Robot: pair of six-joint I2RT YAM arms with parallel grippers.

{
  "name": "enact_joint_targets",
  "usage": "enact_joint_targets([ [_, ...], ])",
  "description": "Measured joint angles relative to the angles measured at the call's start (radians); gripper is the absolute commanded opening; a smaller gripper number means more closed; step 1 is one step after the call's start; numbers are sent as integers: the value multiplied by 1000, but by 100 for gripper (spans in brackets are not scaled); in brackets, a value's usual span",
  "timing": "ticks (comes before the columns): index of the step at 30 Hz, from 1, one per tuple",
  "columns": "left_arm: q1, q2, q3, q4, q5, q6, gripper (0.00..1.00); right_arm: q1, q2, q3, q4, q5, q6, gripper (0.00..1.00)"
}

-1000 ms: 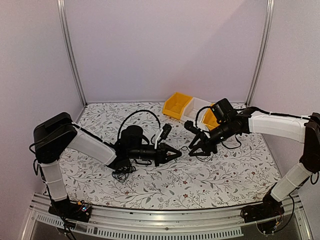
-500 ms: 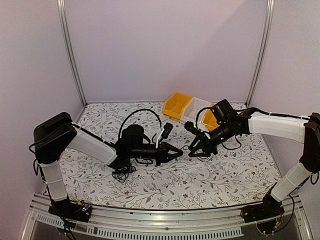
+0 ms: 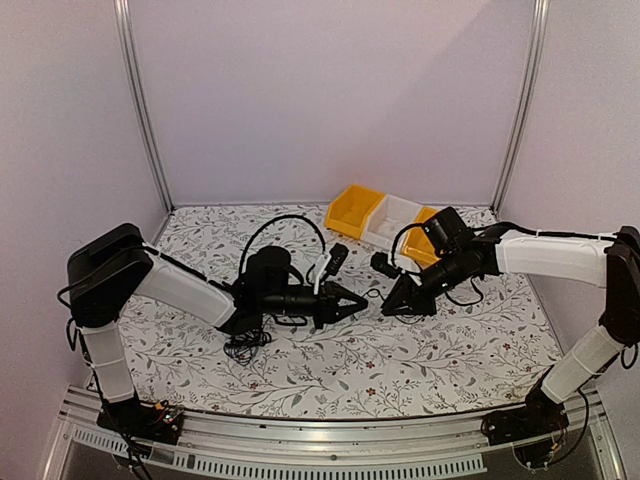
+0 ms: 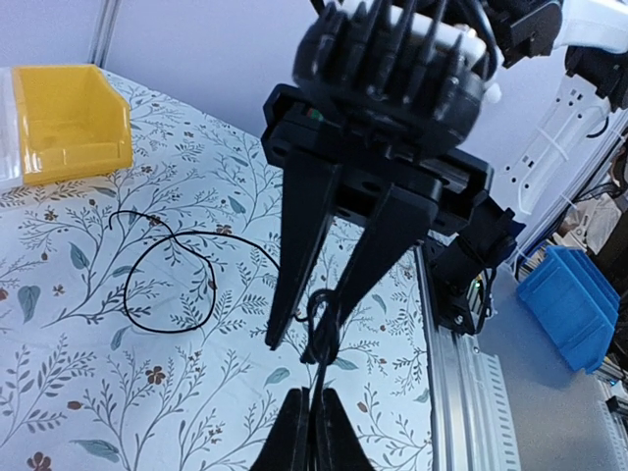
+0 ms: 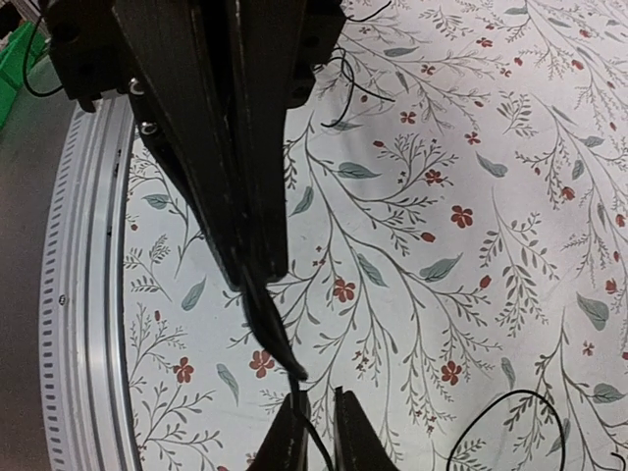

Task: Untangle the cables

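Observation:
A thin black cable (image 4: 324, 329) runs between my two grippers above the middle of the table, with a small knot in it. My left gripper (image 4: 312, 394) is shut on that cable; in the top view it (image 3: 358, 300) points right. My right gripper (image 5: 319, 394) faces it tip to tip (image 3: 386, 306). Its jaws stand a narrow gap apart, with the cable running down between them against one finger. Slack from the cable lies as a loop (image 4: 169, 331) on the cloth. Another cable clump (image 3: 245, 345) lies beside the left arm.
Two yellow bins (image 3: 355, 212) (image 3: 420, 242) and a white bin (image 3: 392, 222) stand at the back, the nearer yellow one partly behind the right arm. A blue bin (image 4: 574, 304) sits off the table past the metal rail (image 4: 461, 392).
My right gripper's jaws have narrowed from wide apart to a thin gap around the cable. My left gripper stays shut and has risen slightly.

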Motion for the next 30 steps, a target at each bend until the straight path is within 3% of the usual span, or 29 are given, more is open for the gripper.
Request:
enact_joint_targets([
  [2,0,0,5,-10,-1,4,0,-1,0,0,5,4,2,0],
  [19,-12,25,90,-148,-19,42,0,-2,0,43,-10,3,-1,0],
  [30,-23,23,86,-135,-43,52,0,1,12,48,-10,11,-1,0],
])
